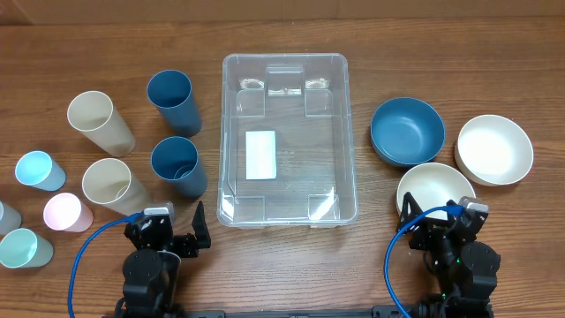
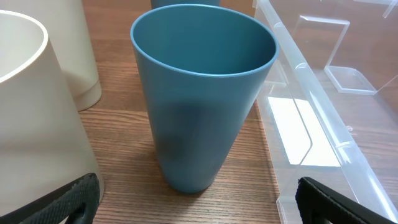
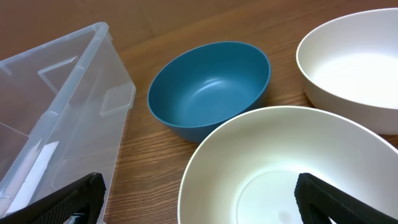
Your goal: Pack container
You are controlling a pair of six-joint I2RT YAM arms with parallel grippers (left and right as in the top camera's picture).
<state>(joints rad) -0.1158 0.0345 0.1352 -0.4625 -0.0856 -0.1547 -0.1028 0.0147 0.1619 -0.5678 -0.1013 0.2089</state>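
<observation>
The clear plastic container (image 1: 345, 132) stands empty in the middle of the table, with a white label on its base. It also shows in the left wrist view (image 2: 329, 130) and the right wrist view (image 3: 62, 93). My left gripper (image 1: 168, 231) is open and empty at the front left. A dark blue cup (image 2: 199, 99) stands upright just ahead of its jaws (image 2: 202, 208). My right gripper (image 1: 437, 221) is open and empty at the front right. Its jaws (image 3: 205, 205) are over the near rim of a cream bowl (image 3: 292, 168).
Left of the container stand two dark blue cups (image 1: 173, 99) (image 1: 178, 166), two cream cups (image 1: 99, 122) (image 1: 113, 184) and several small pastel cups (image 1: 37, 170). On the right are a blue bowl (image 1: 406, 131), a white bowl (image 1: 494, 148) and the cream bowl (image 1: 434, 190).
</observation>
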